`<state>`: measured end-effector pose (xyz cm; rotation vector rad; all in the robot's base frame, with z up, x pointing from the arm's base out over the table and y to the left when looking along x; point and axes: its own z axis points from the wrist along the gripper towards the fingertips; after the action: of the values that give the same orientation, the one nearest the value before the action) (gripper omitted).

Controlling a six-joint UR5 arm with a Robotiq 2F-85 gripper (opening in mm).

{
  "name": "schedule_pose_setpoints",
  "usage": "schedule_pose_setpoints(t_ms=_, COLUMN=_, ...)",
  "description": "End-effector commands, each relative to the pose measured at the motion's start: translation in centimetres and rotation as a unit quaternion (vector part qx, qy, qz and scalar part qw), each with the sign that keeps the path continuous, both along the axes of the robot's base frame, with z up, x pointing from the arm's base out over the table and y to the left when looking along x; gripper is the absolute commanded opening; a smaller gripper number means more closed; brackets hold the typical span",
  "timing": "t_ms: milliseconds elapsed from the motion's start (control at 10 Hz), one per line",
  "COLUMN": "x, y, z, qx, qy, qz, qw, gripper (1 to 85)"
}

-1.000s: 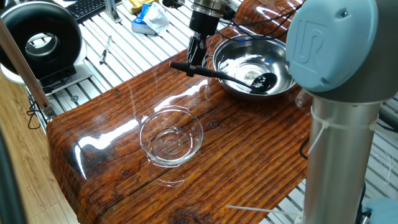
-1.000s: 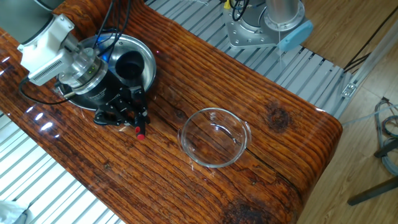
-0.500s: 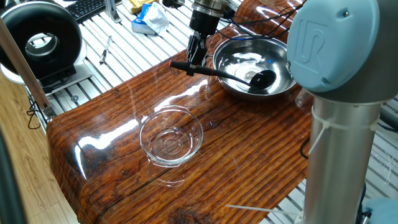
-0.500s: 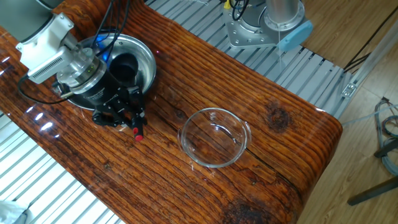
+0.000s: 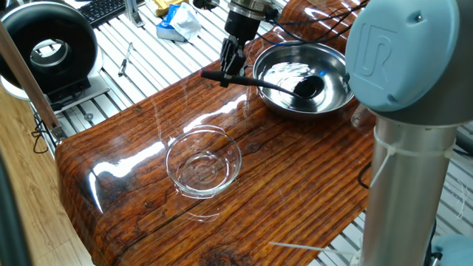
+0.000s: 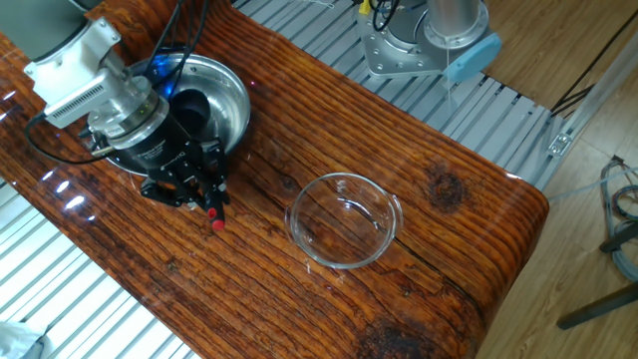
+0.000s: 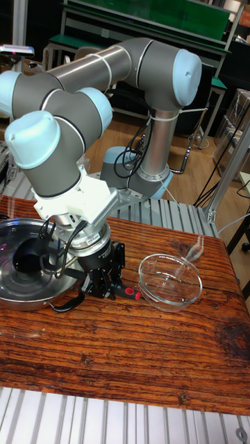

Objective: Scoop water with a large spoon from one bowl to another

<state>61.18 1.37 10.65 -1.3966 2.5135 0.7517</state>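
Note:
My gripper (image 5: 229,68) is shut on the slim handle of the large spoon (image 5: 262,83), a black ladle. Its round cup (image 5: 307,86) sits inside the steel bowl (image 5: 295,112) at the table's back. Water (image 5: 287,71) shows only as glints in that bowl. The other fixed view shows the gripper (image 6: 202,187) beside the steel bowl (image 6: 237,92), with the ladle's red tip (image 6: 216,223) poking out past the fingers. The clear glass bowl (image 5: 203,163) stands apart from the steel bowl, near mid-table, and looks empty. In the tall view it is the glass bowl (image 7: 170,281) right of the gripper (image 7: 104,283).
The arm's grey column (image 5: 410,170) rises at the front right of the wooden table (image 5: 295,192). A round black device (image 5: 48,44), a keyboard (image 5: 103,9) and a blue-white bag (image 5: 177,22) lie beyond the table on slatted rails. The robot base (image 6: 429,40) stands behind the table.
The ladle's cup has shifted a little across the steel bowl towards its far side. The gripper and the handle's red tip have moved slightly away from the glass bowl. The glass bowl is unmoved.

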Motion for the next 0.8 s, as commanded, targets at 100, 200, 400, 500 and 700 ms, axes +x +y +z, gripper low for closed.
schedule_pose_setpoints(t_ms=100, x=0.9, y=0.9, z=1.2, qx=0.023, qy=-0.029, qz=-0.005, qw=0.9993, gripper=1.0)
schedule_pose_setpoints(t_ms=200, x=1.2, y=1.1, z=1.4, qx=0.029, qy=-0.037, qz=-0.006, qw=0.9989, gripper=1.0)
schedule_pose_setpoints(t_ms=400, x=1.9, y=1.0, z=1.7, qx=0.031, qy=-0.057, qz=-0.006, qw=0.9979, gripper=1.0)
schedule_pose_setpoints(t_ms=500, x=2.4, y=0.6, z=1.6, qx=0.021, qy=-0.076, qz=-0.002, qw=0.9969, gripper=1.0)
schedule_pose_setpoints(t_ms=700, x=3.3, y=0.2, z=1.8, qx=0.012, qy=-0.108, qz=-0.004, qw=0.9941, gripper=1.0)
